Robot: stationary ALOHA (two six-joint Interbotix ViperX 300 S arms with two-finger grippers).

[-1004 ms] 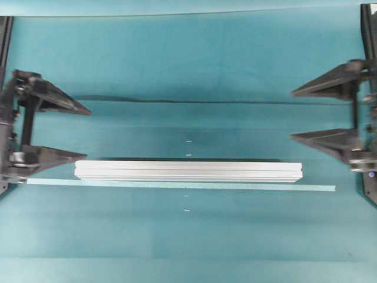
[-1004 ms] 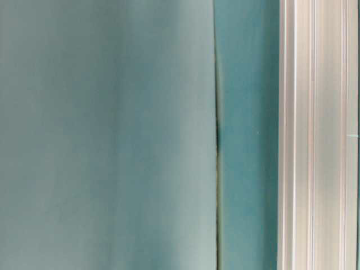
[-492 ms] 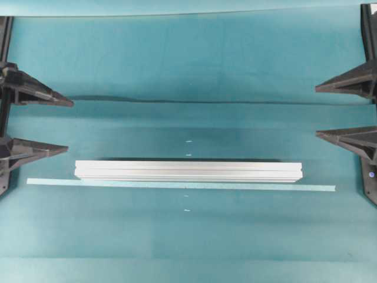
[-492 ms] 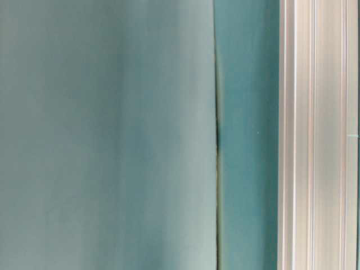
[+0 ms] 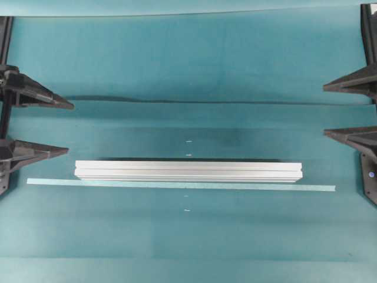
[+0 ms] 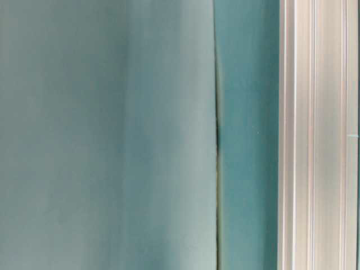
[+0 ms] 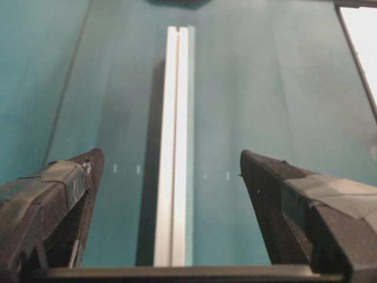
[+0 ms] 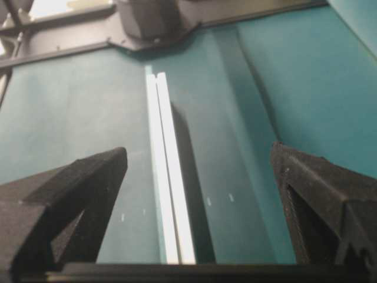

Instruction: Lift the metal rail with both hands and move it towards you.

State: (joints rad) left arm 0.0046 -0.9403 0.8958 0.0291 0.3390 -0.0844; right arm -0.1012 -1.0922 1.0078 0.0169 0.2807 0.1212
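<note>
The metal rail (image 5: 188, 171) lies flat on the teal mat, running left to right across the middle of the overhead view. It fills the right edge of the table-level view as a grooved silver rail (image 6: 318, 135). My left gripper (image 5: 68, 128) stands open at the left edge, clear of the rail's left end. My right gripper (image 5: 325, 109) stands open at the right edge, clear of the rail's right end. Both wrist views look along the rail (image 7: 174, 147) (image 8: 168, 183) between widely spread fingers (image 7: 65, 194) (image 8: 312, 183), and neither gripper (image 7: 169, 156) (image 8: 199, 150) holds anything.
A thin pale tape strip (image 5: 177, 185) lies along the rail's near side, longer than the rail. A seam (image 5: 194, 101) in the mat runs across behind the rail. Small white marks (image 5: 188, 142) dot the mat. Black frame posts (image 5: 368, 23) stand at the far corners.
Both grippers have drawn back outward to the picture's edges, the left one leaving the rail's left end. The rail has not moved.
</note>
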